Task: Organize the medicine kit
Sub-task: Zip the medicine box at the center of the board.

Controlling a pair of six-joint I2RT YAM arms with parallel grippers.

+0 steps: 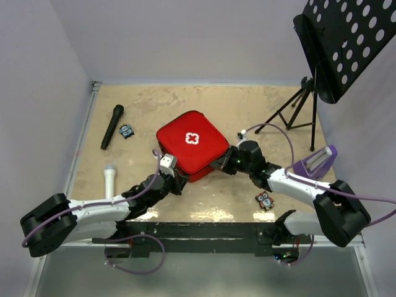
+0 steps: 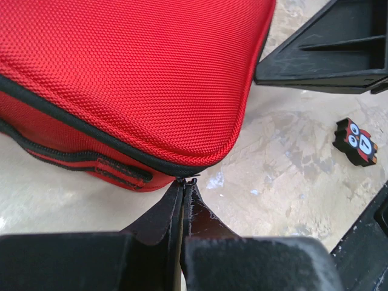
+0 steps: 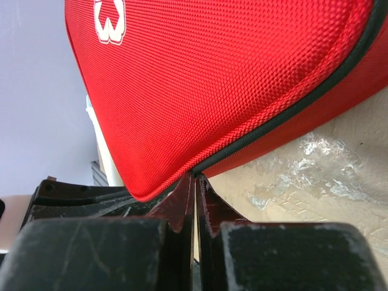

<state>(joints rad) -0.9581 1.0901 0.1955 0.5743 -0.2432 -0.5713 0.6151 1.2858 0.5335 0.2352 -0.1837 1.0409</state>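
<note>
The red medicine kit (image 1: pixel 192 145), with a white cross on its lid, lies shut in the middle of the table. My left gripper (image 1: pixel 181 184) is at its near corner. In the left wrist view that gripper (image 2: pixel 185 182) is shut, its tips pinching a small metal zipper pull (image 2: pixel 189 178) under the black zipper edge. My right gripper (image 1: pixel 221 163) is at the kit's right corner. In the right wrist view it (image 3: pixel 197 177) is shut with its tips pressed against the black seam of the medicine kit (image 3: pixel 230 79). Nothing shows between its fingers.
A black microphone (image 1: pixel 112 126) and a small blue toy (image 1: pixel 127 131) lie at the back left, a white microphone (image 1: pixel 109 179) at the near left. A red-black toy (image 1: pixel 265 200) and a purple holder (image 1: pixel 315 162) sit right. A tripod music stand (image 1: pixel 297 111) rises at the back right.
</note>
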